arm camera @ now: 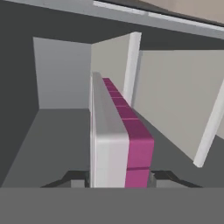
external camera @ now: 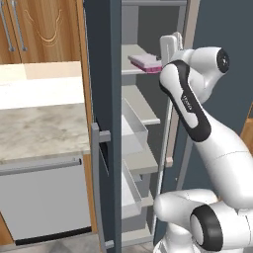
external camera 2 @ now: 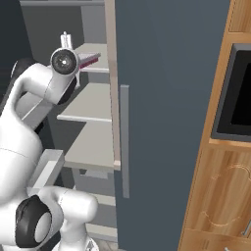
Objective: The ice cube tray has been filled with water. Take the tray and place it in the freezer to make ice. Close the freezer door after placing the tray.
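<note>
Gripper (arm camera: 117,178) clamped on near end of ice cube tray (arm camera: 114,131), pointing toward 12 o'clock over freezer shelf (external camera: 143,103); rigid, light, water-filled, likely spills if tilted.

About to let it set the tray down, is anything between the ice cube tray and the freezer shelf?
Nothing visible: the gripper holds the ice cube tray over the freezer's upper shelf, door open.

Both base views look forward from behind the arm into the open freezer (external camera: 141,106), one from its left, one from its right, sharing its white shelves. The hand view sits close inside the freezer, sighting along the ice cube tray (arm camera: 116,131) toward the back wall.
</note>
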{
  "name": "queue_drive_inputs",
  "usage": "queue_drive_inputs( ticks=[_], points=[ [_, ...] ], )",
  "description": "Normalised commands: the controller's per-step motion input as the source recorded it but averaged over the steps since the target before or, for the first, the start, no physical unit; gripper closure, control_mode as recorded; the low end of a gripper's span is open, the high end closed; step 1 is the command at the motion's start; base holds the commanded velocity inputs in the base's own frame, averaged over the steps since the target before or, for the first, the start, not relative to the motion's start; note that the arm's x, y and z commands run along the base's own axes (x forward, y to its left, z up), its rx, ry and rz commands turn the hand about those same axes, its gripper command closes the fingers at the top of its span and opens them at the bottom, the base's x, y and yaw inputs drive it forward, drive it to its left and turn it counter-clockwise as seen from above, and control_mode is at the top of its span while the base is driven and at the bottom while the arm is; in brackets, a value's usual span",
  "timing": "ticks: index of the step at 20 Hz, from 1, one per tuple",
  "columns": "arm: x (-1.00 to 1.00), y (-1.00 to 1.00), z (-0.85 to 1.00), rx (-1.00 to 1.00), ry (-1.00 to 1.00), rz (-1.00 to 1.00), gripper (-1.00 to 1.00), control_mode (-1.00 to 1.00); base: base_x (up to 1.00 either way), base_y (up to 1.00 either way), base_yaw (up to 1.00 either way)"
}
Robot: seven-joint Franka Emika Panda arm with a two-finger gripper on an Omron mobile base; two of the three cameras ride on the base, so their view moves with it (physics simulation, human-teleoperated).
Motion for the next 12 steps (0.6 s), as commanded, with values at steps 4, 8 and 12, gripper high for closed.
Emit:
queue_drive_inputs(
  ticks=[4,8,12],
  points=[
    [0.52,0.06,0.00,0.00,0.00,0.00,1.00,-1.00,0.00,0.00,0.00],
    [0.52,0.08,0.00,0.00,0.01,0.00,1.00,-1.00,0.00,0.00,0.00],
    [0.50,0.09,0.00,0.00,0.04,0.00,1.00,-1.00,0.00,0.00,0.00]
  ],
)
